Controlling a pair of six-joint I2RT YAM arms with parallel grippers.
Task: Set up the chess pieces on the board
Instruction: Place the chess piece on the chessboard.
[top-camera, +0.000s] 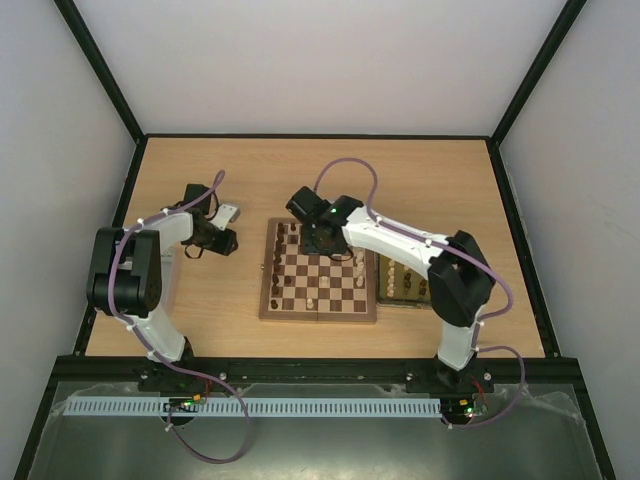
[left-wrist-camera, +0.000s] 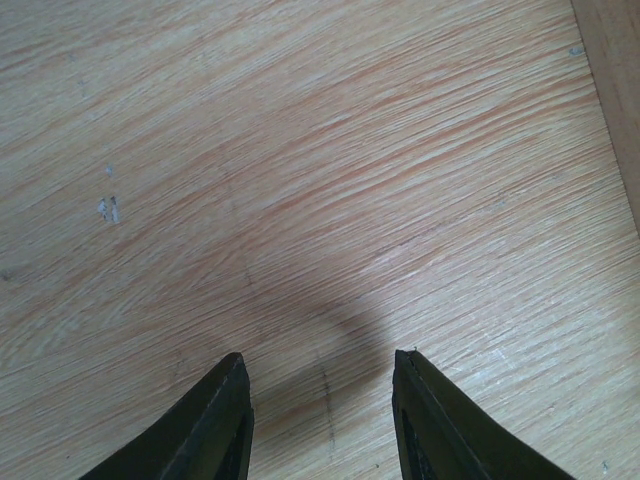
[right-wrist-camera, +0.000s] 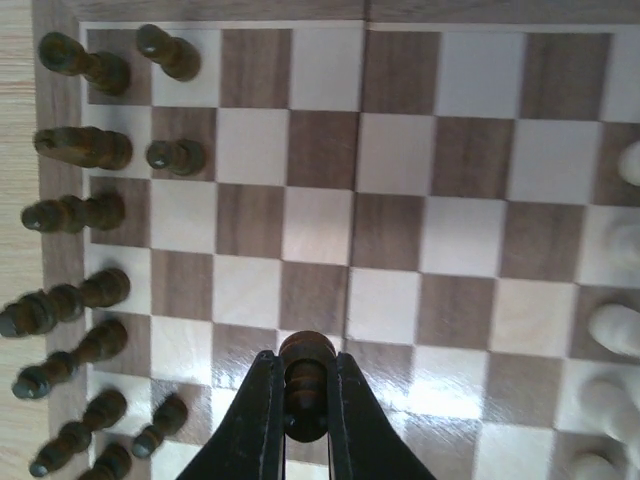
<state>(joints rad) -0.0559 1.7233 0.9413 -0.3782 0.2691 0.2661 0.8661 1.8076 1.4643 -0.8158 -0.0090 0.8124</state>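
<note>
Evidently the right hand (right-wrist-camera: 307, 362) is mid-delivery: its fingers pinch a small dark-brown turned wooden chess piece (right-wrist-camera: 306, 390), perhaps a pawn though the fingers hide most of it, low over the checked brown-and-tan wooden chessboard (right-wrist-camera: 390, 230), so that it can join the dark wooden figures (right-wrist-camera: 85, 215) ranked to the hand's left, opposite the pale cream figures (right-wrist-camera: 612, 328) on its right. The left hand (left-wrist-camera: 320, 358), fingers partly spread with nothing between them, hovers over bare light-wood surface (left-wrist-camera: 300, 150), likely parked there to stay clear of the board.
</note>
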